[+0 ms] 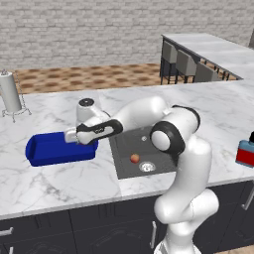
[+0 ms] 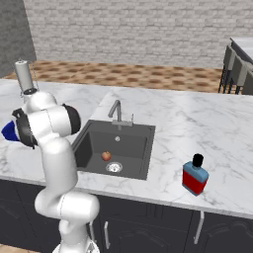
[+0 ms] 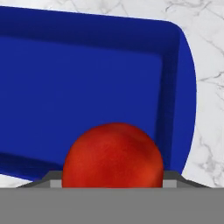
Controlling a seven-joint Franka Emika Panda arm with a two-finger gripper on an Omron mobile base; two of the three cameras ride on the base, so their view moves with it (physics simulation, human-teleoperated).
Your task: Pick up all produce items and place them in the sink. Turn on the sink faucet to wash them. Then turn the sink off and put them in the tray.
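A bright red tomato-like fruit (image 3: 113,157) sits between my fingertips, and my gripper (image 3: 113,180) is shut on it. It hangs just above the inside of the deep-blue tray (image 3: 87,74), near one of its short ends. From the left base view my gripper (image 1: 70,135) is over the right end of the tray (image 1: 49,150). An orange-red apple-like fruit (image 1: 134,158) lies in the dark grey sink (image 1: 158,171) beside the silver drain (image 1: 147,166); the fruit (image 2: 105,156) also lies in front of the faucet (image 2: 116,111). No water is visible.
A red-and-blue boxy bottle (image 2: 194,178) stands on the counter right of the sink. A white cylinder on a wire stand (image 1: 10,94) stands at the back left. Bar stools (image 1: 186,62) line the far counter. My arm's elbow (image 1: 171,136) hangs over the sink's right side.
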